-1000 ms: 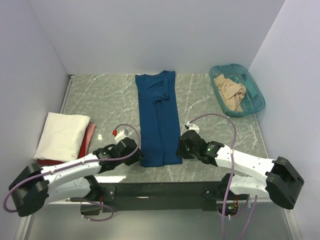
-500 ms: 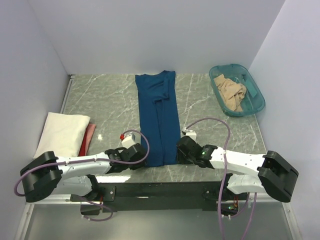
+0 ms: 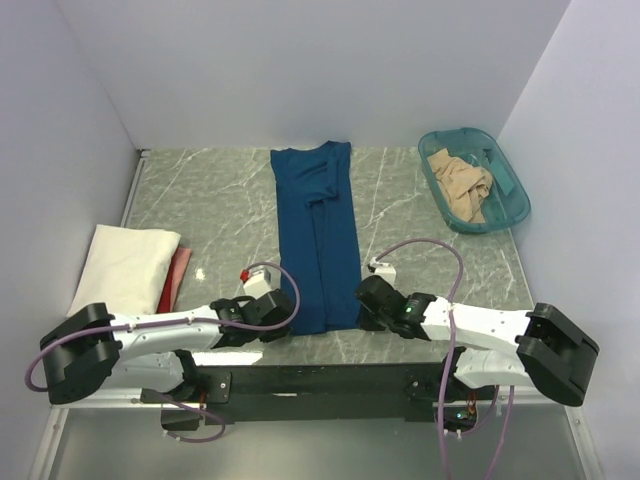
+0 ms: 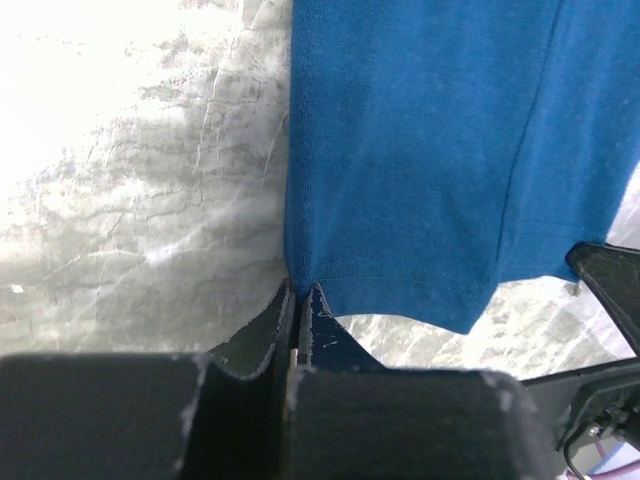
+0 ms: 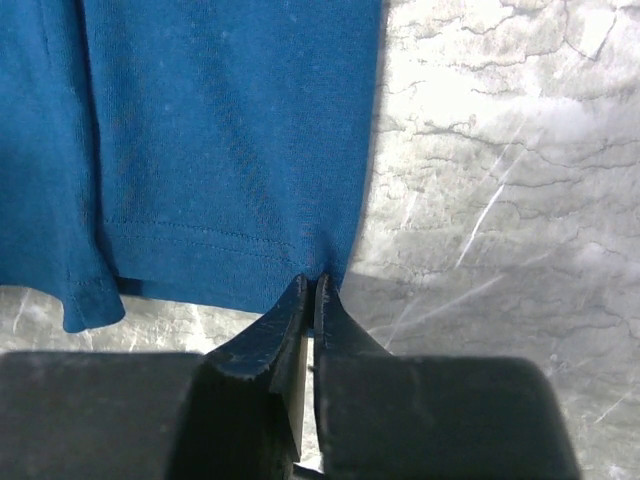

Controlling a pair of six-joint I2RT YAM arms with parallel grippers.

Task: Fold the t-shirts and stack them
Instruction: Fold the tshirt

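A dark blue t-shirt [image 3: 318, 230], folded into a long narrow strip, lies flat down the middle of the table, collar at the far end. My left gripper [image 3: 283, 312] is shut on the near left corner of its hem [image 4: 300, 280]. My right gripper [image 3: 362, 306] is shut on the near right corner of the hem [image 5: 318, 268]. In both wrist views the fingertips pinch the blue cloth [image 4: 420, 150] [image 5: 220, 130] at its edge. A folded cream-white t-shirt [image 3: 125, 268] rests at the left. A crumpled tan t-shirt [image 3: 462, 185] sits in the tub.
The teal plastic tub [image 3: 510, 205] stands at the back right near the wall. A red cloth [image 3: 176, 282] pokes out beneath the cream shirt. The table [image 3: 210, 200] is grey marble, with walls on three sides and the black arm rail [image 3: 320, 382] along the near edge.
Both grippers have come down to the near hem corners of the blue shirt and closed on them. The shirt itself has not shifted.
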